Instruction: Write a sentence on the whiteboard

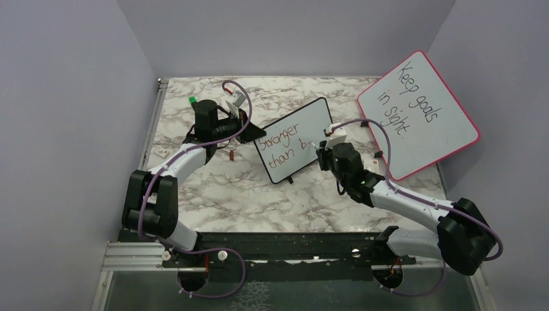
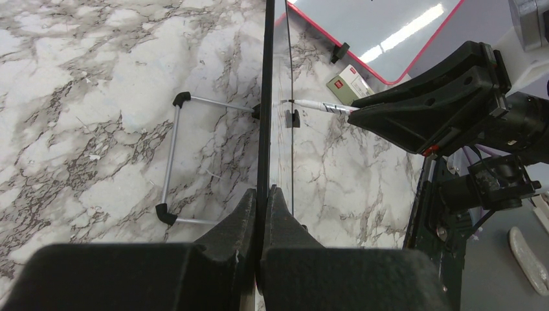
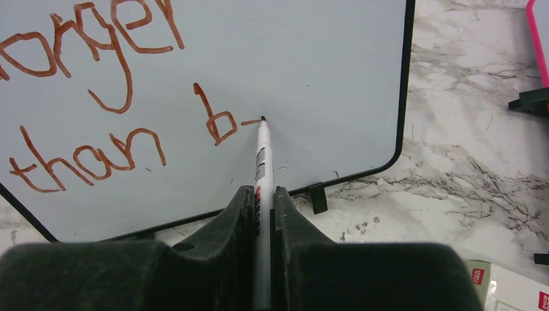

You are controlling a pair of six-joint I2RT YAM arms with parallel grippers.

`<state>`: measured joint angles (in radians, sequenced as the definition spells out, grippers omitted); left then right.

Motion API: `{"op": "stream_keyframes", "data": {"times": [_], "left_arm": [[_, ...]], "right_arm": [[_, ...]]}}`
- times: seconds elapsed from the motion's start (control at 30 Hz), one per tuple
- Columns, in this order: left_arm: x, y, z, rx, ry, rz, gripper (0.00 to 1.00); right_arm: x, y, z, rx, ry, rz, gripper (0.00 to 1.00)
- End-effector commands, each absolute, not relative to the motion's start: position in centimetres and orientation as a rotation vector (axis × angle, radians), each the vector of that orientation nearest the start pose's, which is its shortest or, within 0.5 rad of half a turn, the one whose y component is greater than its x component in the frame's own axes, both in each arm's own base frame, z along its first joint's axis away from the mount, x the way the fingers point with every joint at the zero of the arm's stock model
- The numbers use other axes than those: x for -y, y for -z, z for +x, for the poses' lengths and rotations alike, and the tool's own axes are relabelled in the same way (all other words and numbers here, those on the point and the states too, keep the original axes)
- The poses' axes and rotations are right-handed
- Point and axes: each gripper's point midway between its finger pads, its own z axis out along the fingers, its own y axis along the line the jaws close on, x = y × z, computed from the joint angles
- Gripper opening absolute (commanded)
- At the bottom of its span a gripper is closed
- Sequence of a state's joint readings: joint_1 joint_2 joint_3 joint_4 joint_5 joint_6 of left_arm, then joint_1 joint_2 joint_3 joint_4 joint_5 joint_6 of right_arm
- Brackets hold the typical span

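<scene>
The small black-framed whiteboard (image 1: 294,139) stands tilted in the middle of the table. It shows large in the right wrist view (image 3: 311,71) and edge-on in the left wrist view (image 2: 264,97). Reddish-brown sentence (image 3: 97,97) reads "Stronger" above "than b", with a short dash after the b. My left gripper (image 2: 262,194) is shut on the board's left edge. My right gripper (image 3: 260,194) is shut on a white marker (image 3: 262,162), whose tip touches the board just right of the "b". In the top view the right gripper (image 1: 322,153) is at the board's lower right.
A larger pink-framed board (image 1: 417,113) with black writing leans at the back right. A small red-and-white box (image 2: 346,83) lies near it. A small reddish marker cap (image 1: 233,155) lies left of the board. A wire stand (image 2: 169,162) lies behind the board.
</scene>
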<state>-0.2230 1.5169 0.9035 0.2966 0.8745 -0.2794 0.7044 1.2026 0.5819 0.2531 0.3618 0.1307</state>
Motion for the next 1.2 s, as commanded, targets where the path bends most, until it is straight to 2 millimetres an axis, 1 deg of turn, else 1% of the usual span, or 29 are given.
{"op": "stream_keyframes", "data": {"times": [0.0, 0.13, 0.3, 0.4, 0.7, 0.9, 1.17], "left_arm": [[21.8, -14.5, 35.2, -2.005, 1.104, 0.534, 0.0], [21.8, -14.5, 35.2, -2.003, 1.105, 0.536, 0.0], [21.8, -14.6, 35.2, -2.003, 1.105, 0.537, 0.0], [21.8, -14.6, 35.2, -2.002, 1.105, 0.537, 0.0], [21.8, -14.5, 35.2, -2.006, 1.104, 0.533, 0.0], [21.8, -14.6, 35.2, -2.003, 1.104, 0.533, 0.0], [21.8, -14.6, 35.1, -2.003, 1.106, 0.531, 0.0]], "right_arm": [[-19.2, -15.3, 32.7, -1.845, -0.198, -0.255, 0.01], [-19.5, -15.6, 32.9, -1.833, -0.207, -0.263, 0.01], [-20.4, -15.9, 32.8, -1.823, -0.246, -0.302, 0.01], [-20.6, -15.8, 32.6, -1.831, -0.253, -0.315, 0.01], [-19.5, -15.4, 32.2, -1.862, -0.218, -0.276, 0.01], [-19.3, -14.7, 31.3, -1.889, -0.239, -0.287, 0.01], [-19.5, -13.9, 31.3, -1.912, -0.241, -0.297, 0.01]]}}
